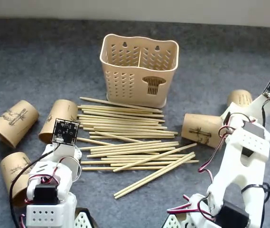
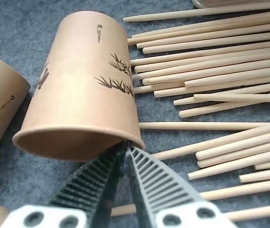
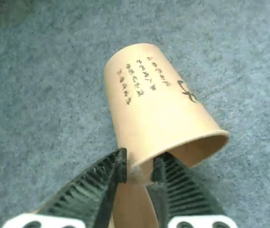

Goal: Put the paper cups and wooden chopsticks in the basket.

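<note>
Standing upright on fuzzy grey carpet [image 1: 30, 57], a slotted beige plastic basket [image 1: 135, 80] has a loose raft of smooth, round wooden chopsticks [image 1: 130, 137] in front of it. Brown paper cups [image 1: 13, 122] lie tipped over on either side. Up close, the left claw [image 2: 126, 148], its ribbed fingers nearly closed, sits at the rim of one printed cup [image 2: 78, 90] beside the sticks. The right claw [image 3: 139, 159] is closing at the rim of another cup [image 3: 158, 109].

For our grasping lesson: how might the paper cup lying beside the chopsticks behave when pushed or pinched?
The paper cup lies on its side and tapers, so a push would probably roll it in a curve. Its thin rim looks likely to buckle under a hard pinch.
</note>
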